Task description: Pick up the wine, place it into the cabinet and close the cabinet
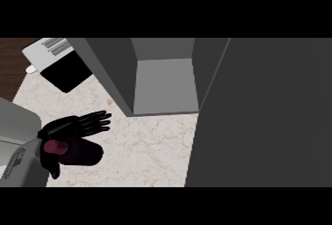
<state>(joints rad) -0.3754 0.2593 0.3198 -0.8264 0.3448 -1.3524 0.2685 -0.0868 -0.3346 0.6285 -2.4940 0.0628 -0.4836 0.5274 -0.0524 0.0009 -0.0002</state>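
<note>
Forearm: I see a grey forearm (16,151) coming in at the lower left of the frame; which arm it is I judge from its side of the view, so I call it the left.
Left hand: my black left hand (71,127) sits at the left of the frame, a little below the middle. Its fingers (94,121) reach out toward the upper right, fairly straight, and its thumb (52,165) hangs down at the near end of the bottle. It has not closed on the bottle.
Wine: the dark wine bottle (81,153) stands just under that hand, its dark red top (54,146) facing me, on the counter at the lower left.
Counter: pale speckled stone counter (142,149) fills the lower middle.
Cabinet: the grey cabinet (163,83) stands open at the upper middle, well apart from the bottle.
Cabinet door: its dark door (266,114) takes up the whole right side.
Appliance: a black and white appliance (58,63) sits at the upper left.
</note>
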